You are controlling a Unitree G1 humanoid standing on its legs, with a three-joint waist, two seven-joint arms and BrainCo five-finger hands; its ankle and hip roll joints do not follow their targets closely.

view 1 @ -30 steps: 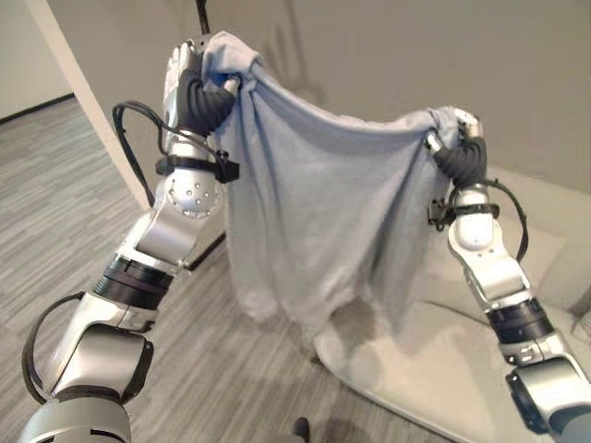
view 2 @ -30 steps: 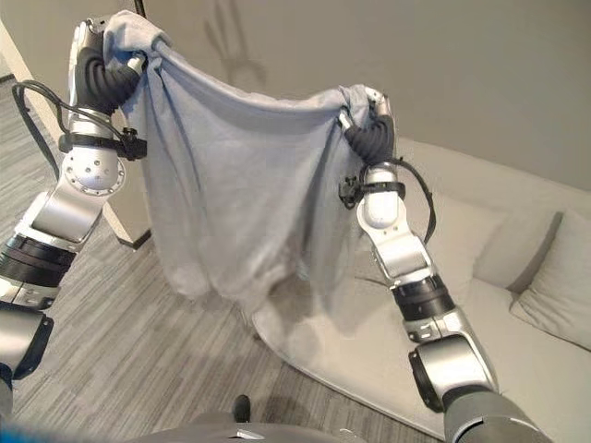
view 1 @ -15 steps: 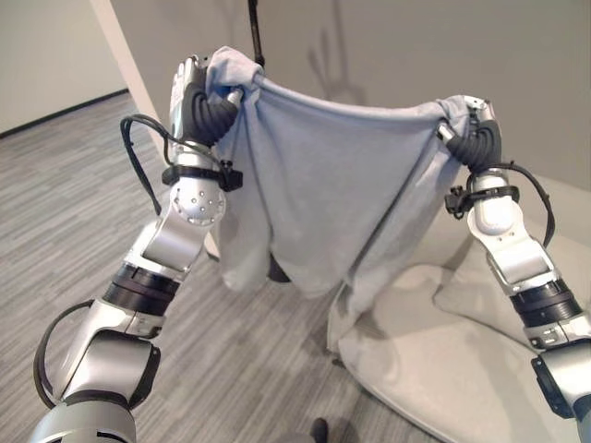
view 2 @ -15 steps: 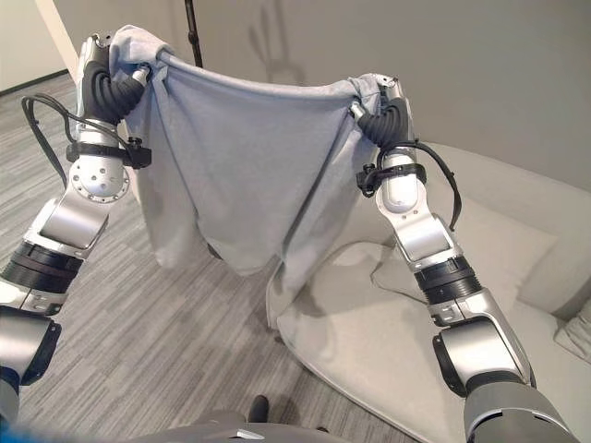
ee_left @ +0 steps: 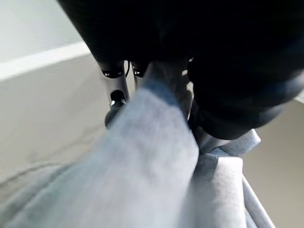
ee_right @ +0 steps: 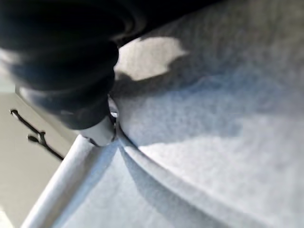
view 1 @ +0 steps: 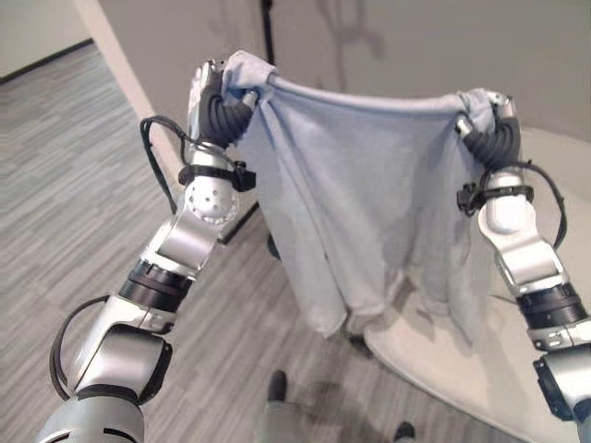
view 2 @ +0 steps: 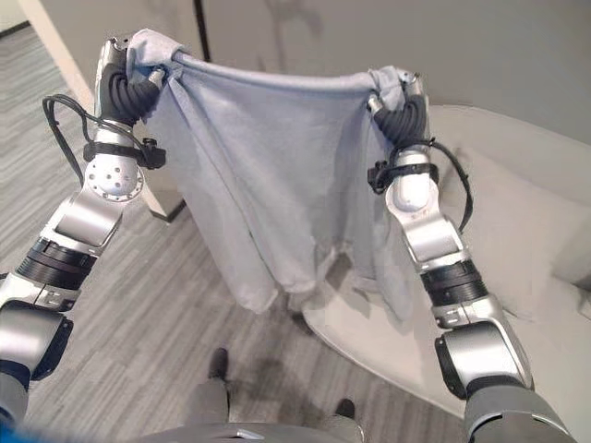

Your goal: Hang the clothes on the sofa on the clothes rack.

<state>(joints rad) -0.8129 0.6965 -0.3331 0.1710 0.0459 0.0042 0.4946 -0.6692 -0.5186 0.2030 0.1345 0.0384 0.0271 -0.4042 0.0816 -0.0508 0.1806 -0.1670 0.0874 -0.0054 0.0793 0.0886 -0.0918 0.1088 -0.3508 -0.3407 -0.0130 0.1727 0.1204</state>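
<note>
Setting: Grey plank floor (view 1: 65,157) and a plain grey wall framed the scene, with a pale sofa (view 2: 517,221) at the robot's right.
Garment: a light grey-blue garment (view 1: 360,194) hung spread between both raised hands, its top edge pulled nearly straight, its lower hem dangling clear above the sofa's front edge and the floor.
Left hand: the left hand (view 1: 217,92) was clenched on one bunched upper corner of the cloth.
Right hand: the right hand (view 2: 402,97) was clamped on the opposite corner, at about the same height.
Rack: a dark upright pole (view 1: 269,23), judged to be part of the clothes rack, rose behind the cloth near the left hand.
Change: over the past second the top edge went from a sagging curve to a taut line and the cloth still hung clear of the sofa, while the view swung toward the pole.
Meaning: the pick-up looked complete; carrying and draping the garment over the rack remained.
</note>
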